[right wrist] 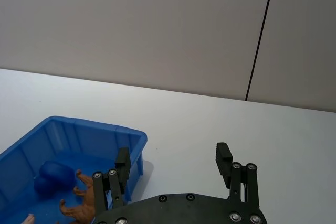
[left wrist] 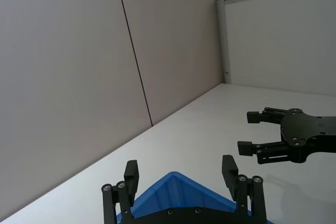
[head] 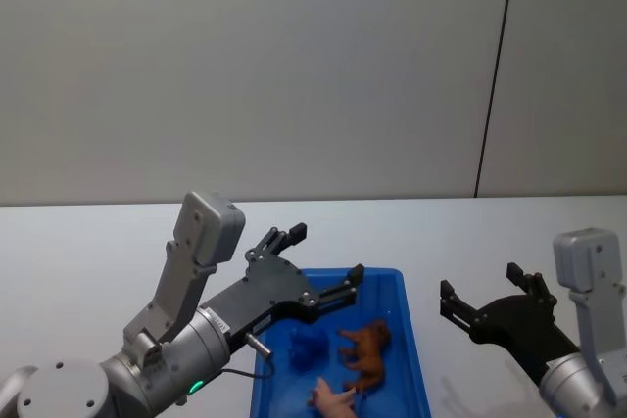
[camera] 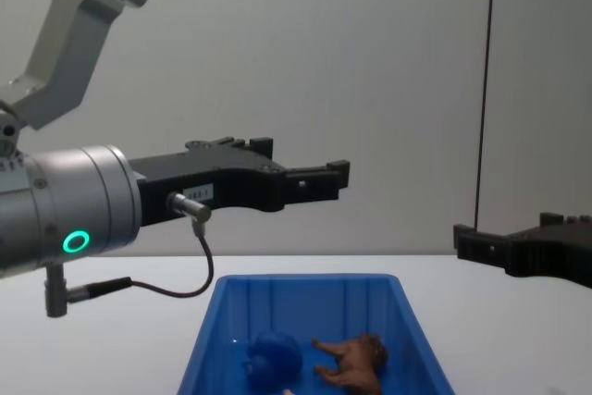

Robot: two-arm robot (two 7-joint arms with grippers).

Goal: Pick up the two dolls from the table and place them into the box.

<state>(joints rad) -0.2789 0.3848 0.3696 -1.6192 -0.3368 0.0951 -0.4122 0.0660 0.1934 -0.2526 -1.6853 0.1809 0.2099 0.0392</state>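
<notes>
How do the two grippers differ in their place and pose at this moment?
The left gripper hangs above the blue box, where the brown lion lies; the right gripper hangs beside the box, over the bare table. The left one sits higher in the chest view. Both are open and hold nothing.
</notes>
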